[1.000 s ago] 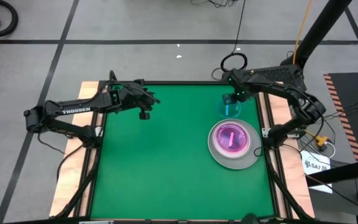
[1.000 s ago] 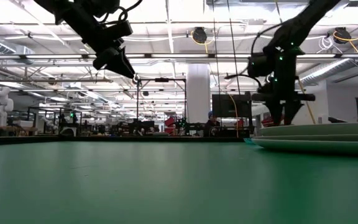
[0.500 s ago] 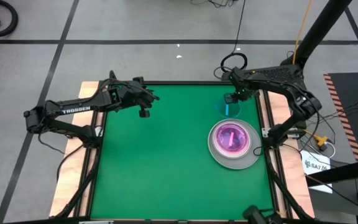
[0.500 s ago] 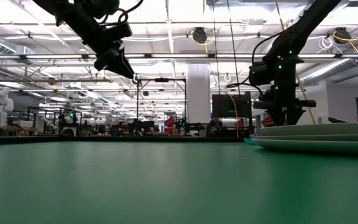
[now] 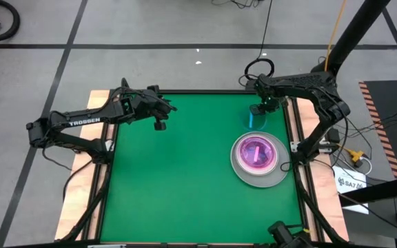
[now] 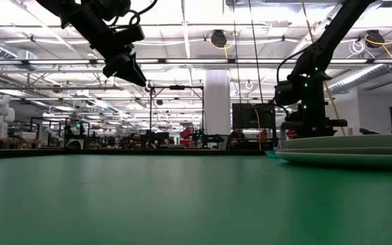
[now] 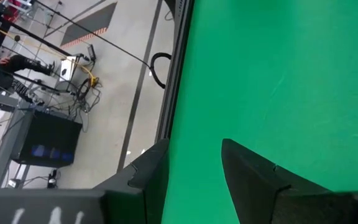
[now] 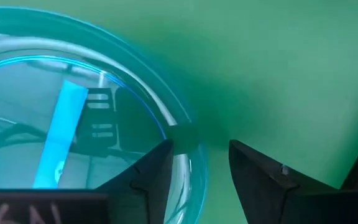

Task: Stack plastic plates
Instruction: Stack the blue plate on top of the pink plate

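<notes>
A small translucent blue plate (image 5: 256, 121) lies flat on the green mat near the far right corner. My right gripper (image 5: 257, 110) is low over it, fingers pointing down and open. In the right wrist view the blue plate's rim (image 8: 184, 144) runs between the fingers of my right gripper (image 8: 201, 163). A stack (image 5: 259, 160) sits nearer on the right: a grey large plate (image 5: 260, 180) at the bottom, a pink plate (image 5: 256, 153) on top. My left gripper (image 5: 158, 125) hangs open and empty above the far left of the mat. My right gripper stands astride the blue plate's far rim (image 8: 184, 144), one finger (image 8: 149, 175) over the plate's inside and one (image 8: 267, 177) outside, coming from above. I cannot tell whether either finger touches the rim. The plate lies flat on the mat.
The green mat (image 5: 185, 179) lies bare over its left and middle parts. Wooden table edges (image 5: 95, 172) frame it. In the low view the stack (image 6: 349, 151) stands at the right, in front of my right gripper (image 6: 305, 131).
My right gripper has gone down toward the blue plate, close to the mat, staying open. The plate and the stack have stayed where they were.
</notes>
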You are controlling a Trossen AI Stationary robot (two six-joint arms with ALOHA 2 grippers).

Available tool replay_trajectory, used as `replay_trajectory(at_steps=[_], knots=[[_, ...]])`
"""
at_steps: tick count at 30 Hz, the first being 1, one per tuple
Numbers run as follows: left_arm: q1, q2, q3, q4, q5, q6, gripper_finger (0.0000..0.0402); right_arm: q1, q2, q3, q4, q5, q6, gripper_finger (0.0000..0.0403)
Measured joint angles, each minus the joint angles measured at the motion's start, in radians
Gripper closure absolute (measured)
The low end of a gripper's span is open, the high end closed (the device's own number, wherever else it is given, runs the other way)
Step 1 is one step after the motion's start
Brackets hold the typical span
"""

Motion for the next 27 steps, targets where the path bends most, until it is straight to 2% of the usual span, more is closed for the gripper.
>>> replay_trajectory(at_steps=[15, 27], knots=[[0.0, 0.0, 0.0, 0.0, 0.0, -0.004, 0.0247, 0.004, -0.006, -0.003, 0.127, -0.175, -0.001, 0.0258], [0.0, 0.0, 0.0, 0.0, 0.0, -0.004, 0.0247, 0.004, -0.007, -0.003, 0.126, -0.175, -0.008, 0.0368]])
